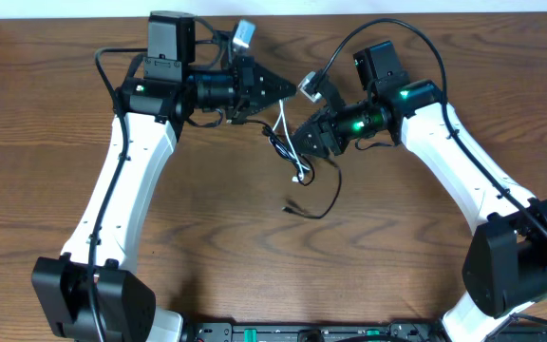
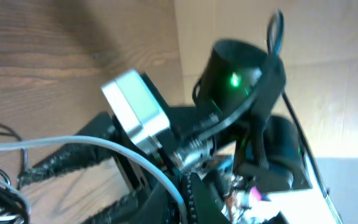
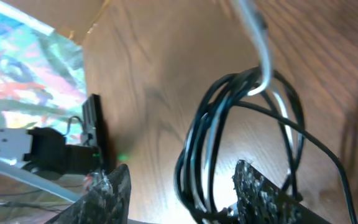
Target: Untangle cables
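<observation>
The thin white cable [image 1: 281, 118] hangs from my left gripper [image 1: 286, 87], which is shut on it. In the left wrist view the white cable [image 2: 73, 142] curves in from the left into the closed jaws [image 2: 188, 196]. The black cable [image 1: 333, 195] is tangled with the white one just below and trails onto the table, with a plug end [image 1: 291, 209] lying loose. My right gripper [image 1: 299, 142] is open around the tangle. In the right wrist view the coiled black cable [image 3: 194, 143] and the white cable [image 3: 263, 56] hang between its spread fingers [image 3: 185, 193].
The wooden table [image 1: 55, 142] ends at a pale wall along the far edge [image 1: 65, 8]. The two grippers are very close together at the table's upper middle. A thicker black arm wire [image 1: 387, 27] loops above the right wrist. The right arm's wrist [image 2: 241, 74] fills the left wrist view.
</observation>
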`<control>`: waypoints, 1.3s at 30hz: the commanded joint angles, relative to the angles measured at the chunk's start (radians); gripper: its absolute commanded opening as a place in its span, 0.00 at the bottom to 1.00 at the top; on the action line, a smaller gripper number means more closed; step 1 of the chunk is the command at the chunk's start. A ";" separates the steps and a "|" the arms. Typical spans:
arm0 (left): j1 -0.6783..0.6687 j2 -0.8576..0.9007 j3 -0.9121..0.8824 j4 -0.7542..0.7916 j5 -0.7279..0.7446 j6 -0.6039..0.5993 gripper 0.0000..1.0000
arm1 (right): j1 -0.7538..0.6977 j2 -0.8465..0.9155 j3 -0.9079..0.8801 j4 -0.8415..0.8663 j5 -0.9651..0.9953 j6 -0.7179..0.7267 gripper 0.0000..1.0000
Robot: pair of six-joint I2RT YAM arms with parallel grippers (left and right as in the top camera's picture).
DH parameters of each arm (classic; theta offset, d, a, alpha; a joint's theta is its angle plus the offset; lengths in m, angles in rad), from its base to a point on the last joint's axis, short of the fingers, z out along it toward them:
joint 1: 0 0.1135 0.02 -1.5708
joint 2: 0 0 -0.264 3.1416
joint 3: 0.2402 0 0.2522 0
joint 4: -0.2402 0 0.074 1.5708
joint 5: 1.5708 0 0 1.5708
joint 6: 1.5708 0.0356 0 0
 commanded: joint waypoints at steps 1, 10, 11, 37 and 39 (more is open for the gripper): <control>-0.002 0.003 0.013 0.027 -0.069 -0.148 0.07 | 0.027 -0.001 -0.002 0.001 -0.076 -0.017 0.45; -0.003 0.002 0.013 0.164 -0.048 -0.333 0.07 | 0.128 0.033 -0.003 0.038 0.456 0.344 0.37; -0.003 0.002 0.013 0.179 -0.037 -0.350 0.07 | 0.137 0.042 -0.003 0.046 0.470 0.362 0.37; 0.174 0.002 0.004 0.194 0.047 -0.155 0.07 | 0.077 0.150 -0.003 -0.043 0.720 0.604 0.01; 0.171 0.002 -0.009 0.111 0.020 -0.081 0.08 | 0.066 0.150 -0.003 -0.043 0.711 0.603 0.01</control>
